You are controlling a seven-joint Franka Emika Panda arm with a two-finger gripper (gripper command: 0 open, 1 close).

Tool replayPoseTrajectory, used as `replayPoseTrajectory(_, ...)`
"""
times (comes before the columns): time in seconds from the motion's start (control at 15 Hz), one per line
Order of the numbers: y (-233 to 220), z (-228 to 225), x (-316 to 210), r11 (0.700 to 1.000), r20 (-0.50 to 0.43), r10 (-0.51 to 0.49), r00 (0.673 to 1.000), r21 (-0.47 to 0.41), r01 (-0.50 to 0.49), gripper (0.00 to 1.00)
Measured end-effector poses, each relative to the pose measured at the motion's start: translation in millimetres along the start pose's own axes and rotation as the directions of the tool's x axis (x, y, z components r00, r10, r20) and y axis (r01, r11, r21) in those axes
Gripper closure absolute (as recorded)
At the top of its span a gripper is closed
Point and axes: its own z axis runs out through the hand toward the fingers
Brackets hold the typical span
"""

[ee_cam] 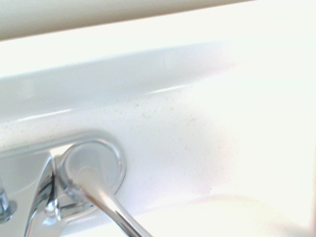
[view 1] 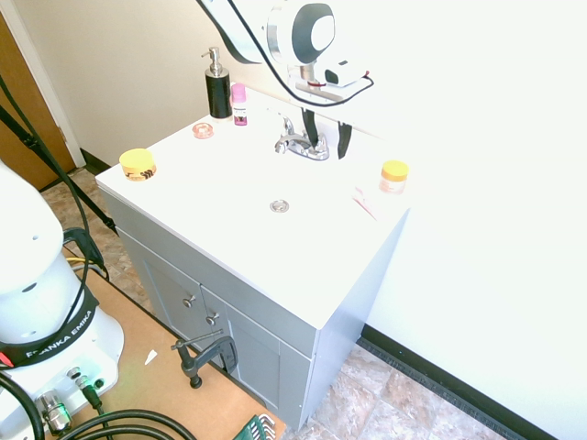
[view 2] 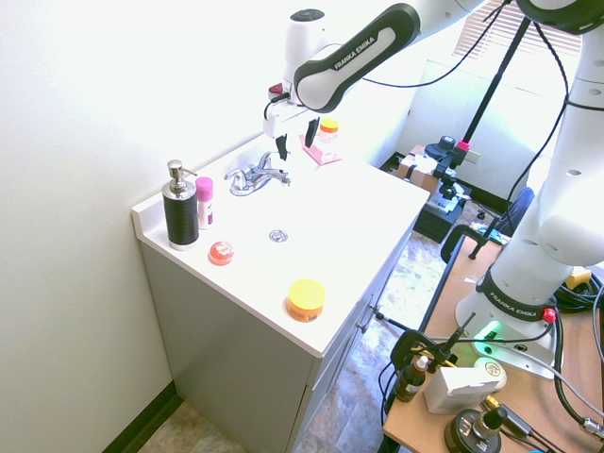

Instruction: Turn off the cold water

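Note:
The small chrome faucet [view 1: 301, 143] stands at the back of the white sink top [view 1: 220, 197], with no stream coming from its spout. My gripper [view 1: 327, 137] hangs open just to the faucet's right, one finger close behind its right lever and the other out past it. In the second exterior view the gripper [view 2: 295, 142] hovers over the far end of the faucet [view 2: 257, 176]. The wrist view shows one lever handle [ee_cam: 94, 173] on its round base, close by, against the white backsplash.
A black pump bottle [view 1: 217, 87] and a pink bottle [view 1: 239, 104] stand at the back left. A small red disc [view 1: 203, 130], a yellow jar [view 1: 138, 164] and an orange-lidded jar [view 1: 393, 175] sit on the top. The drain [view 1: 279, 206] lies mid-basin.

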Motion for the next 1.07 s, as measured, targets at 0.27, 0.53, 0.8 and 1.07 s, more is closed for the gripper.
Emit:
replayPoseTrajectory(0.27,-14,3,16,1.0,-0.015,0.021,1.0,-0.002,-0.021,0.0)
replayPoseTrajectory(0.53,-22,-15,10,0.999,0.027,0.039,0.999,0.018,-0.04,0.0)
replayPoseTrajectory(0.8,-8,-73,-60,0.995,0.126,-0.003,0.992,0.096,-0.009,0.0)
replayPoseTrajectory(1.07,24,-105,-102,0.994,0.217,0.005,0.976,0.107,-0.029,0.0)
